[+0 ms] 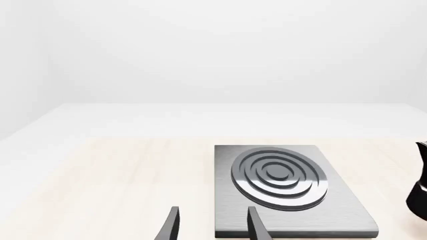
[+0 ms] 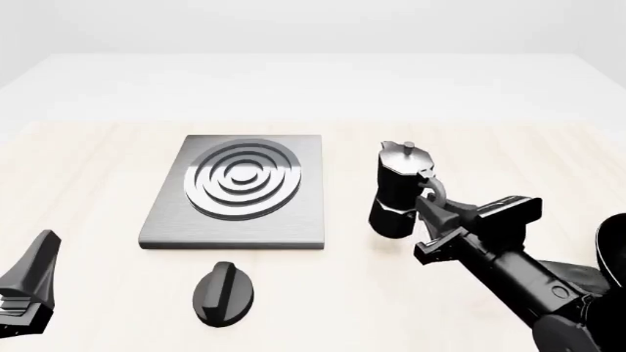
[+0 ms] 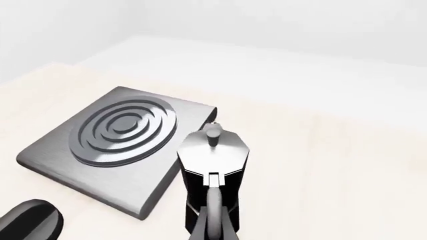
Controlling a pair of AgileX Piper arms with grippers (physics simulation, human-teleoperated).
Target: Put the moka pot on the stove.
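Pale, faintly grained wood counter [image 2: 88,161], matte, running back to a plain white backdrop.

Stove [image 2: 240,191]: flat square slab of brushed dark-grey metal with rounded corners, dark-grey concentric rings raised on top. Sits left of the counter's middle. Black oval knob [image 2: 223,292] lies on the counter near the stove's near edge, apart from it.

Moka pot [image 2: 399,192]: small, faceted black body pinched at the waist, glossy silver lid with a small knob on top, curved black handle facing right. Upright, just beside the stove's right edge, not on it. Whether its base touches the counter, cannot tell.

Right hand [image 2: 433,213]: dark matte fingers closed round the pot's handle.

Left hand [image 1: 212,225]: low near the counter's near left corner, two thin dark fingers [image 1: 172,224] apart, nothing between them, pointing at the stove's near edge.
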